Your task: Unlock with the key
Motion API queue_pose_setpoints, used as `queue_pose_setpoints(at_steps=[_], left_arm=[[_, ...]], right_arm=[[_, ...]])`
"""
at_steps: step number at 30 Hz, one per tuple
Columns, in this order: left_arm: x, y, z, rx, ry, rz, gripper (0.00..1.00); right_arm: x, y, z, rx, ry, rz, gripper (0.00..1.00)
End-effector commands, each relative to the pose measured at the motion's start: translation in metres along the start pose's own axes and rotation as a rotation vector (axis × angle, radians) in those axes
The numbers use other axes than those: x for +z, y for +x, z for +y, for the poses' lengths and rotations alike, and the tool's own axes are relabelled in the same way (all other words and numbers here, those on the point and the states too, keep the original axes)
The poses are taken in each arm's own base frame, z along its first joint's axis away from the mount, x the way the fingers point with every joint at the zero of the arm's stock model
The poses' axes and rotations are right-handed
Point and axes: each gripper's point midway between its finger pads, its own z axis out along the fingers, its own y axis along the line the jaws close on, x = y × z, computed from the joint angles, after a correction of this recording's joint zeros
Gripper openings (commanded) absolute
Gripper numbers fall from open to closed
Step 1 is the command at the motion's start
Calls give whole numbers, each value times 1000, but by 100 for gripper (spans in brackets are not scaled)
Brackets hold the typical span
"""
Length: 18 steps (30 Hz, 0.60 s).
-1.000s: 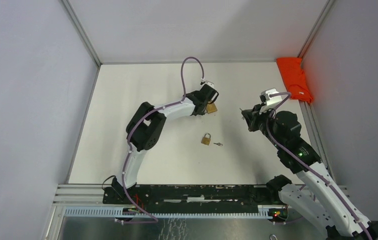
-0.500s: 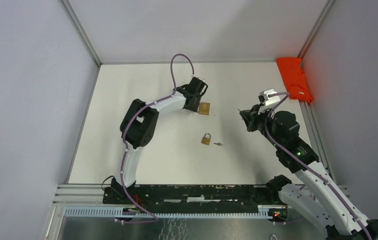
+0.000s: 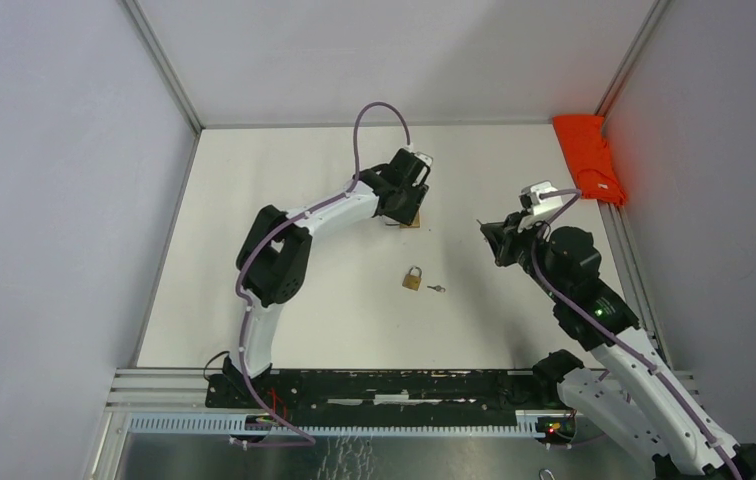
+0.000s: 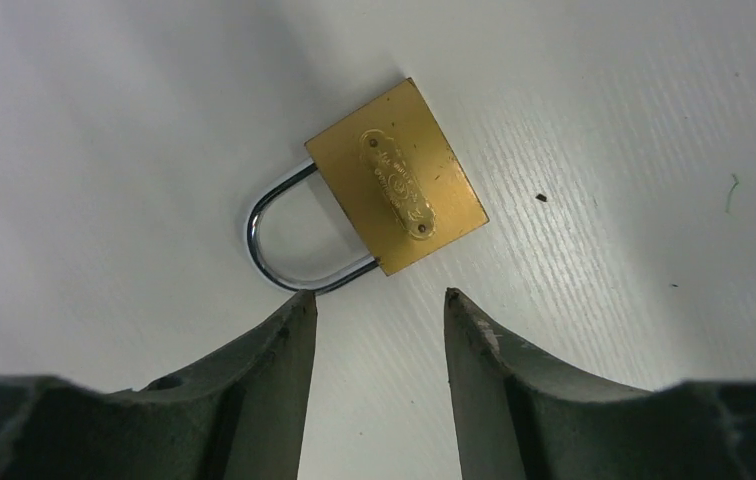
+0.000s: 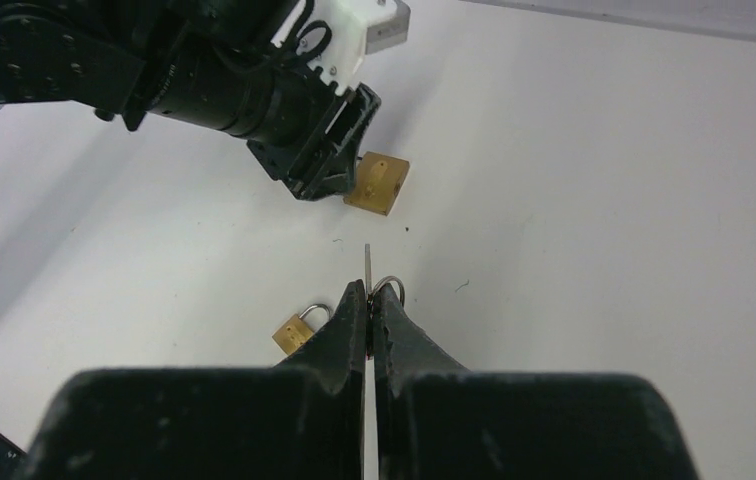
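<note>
Padlock (image 4: 394, 190) now loose, flat just beyond parted left claw (image 4: 376, 300).

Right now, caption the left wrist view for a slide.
Open left gripper above a brass padlock lying flat on the table, shackle toward its fingers.

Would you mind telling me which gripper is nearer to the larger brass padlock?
Left. The left gripper hovers right at the larger padlock, jaws open and empty; the right gripper sits well off to its right, apart from it, shut on a key.
</note>
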Motion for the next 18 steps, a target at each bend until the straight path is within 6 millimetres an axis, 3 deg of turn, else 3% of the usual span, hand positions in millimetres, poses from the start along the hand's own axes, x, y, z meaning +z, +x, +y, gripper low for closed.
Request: queue_pose_setpoints(at_steps=[1, 5, 10, 15, 18], left_arm=[[17, -3, 8, 178, -11, -6, 58], [26, -9, 13, 260, 15, -20, 61], [38, -25, 6, 219, 103, -40, 68], [30, -39, -11, 109, 174, -49, 75], [25, -34, -21, -6, 206, -23, 83]], right_arm=[[-12, -23, -4, -3, 26, -70, 0], [-20, -28, -5, -3, 35, -87, 0], [-22, -30, -5, -10, 36, -90, 0], [-22, -31, -6, -11, 41, -94, 0], [-21, -32, -5, -12, 35, -95, 0]])
